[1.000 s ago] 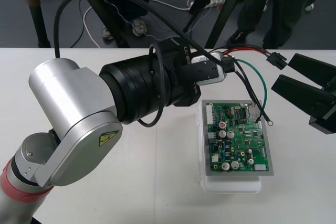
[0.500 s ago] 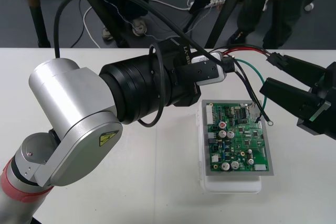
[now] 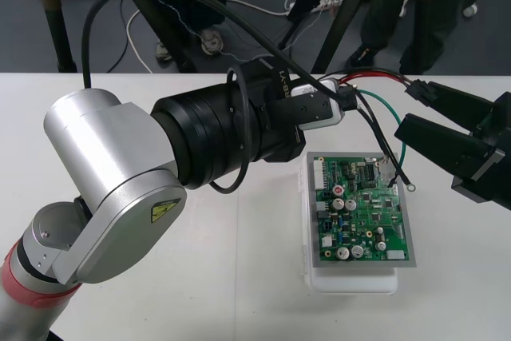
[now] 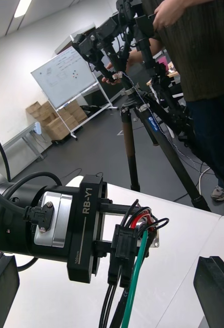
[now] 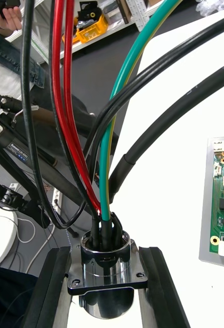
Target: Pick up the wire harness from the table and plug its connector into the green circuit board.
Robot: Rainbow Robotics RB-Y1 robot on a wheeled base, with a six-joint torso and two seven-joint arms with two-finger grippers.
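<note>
Left gripper (image 3: 339, 108) is held above the worktop (image 3: 239, 277) near its far edge, right of middle, and is clenched on the wire harness (image 3: 375, 97). In the left wrist view its two black fingers (image 5: 53, 289) sit flush against either side of the flange of the round metal socket (image 5: 102, 271), with the red, black and green wires rising out of the socket's top. Red and black wires run from this grasp toward the right edge of the worktop and end at the small black plug (image 3: 417, 91), which hangs in the air, not seated in anything. Right gripper (image 3: 415, 111) is released, jaws spread wide. The plug lies between its open fingers; contact cannot be confirmed. In the right wrist view its own fingers (image 4: 1, 289) stand far apart, with the left gripper and the clamped socket between and beyond them. The green wire (image 3: 399, 129) loops down past the nearer right finger, its end over the far right corner of the green circuit board (image 3: 359, 209). The board rests on its white base (image 3: 351, 281), right of the worktop's middle, below both grippers.
</note>
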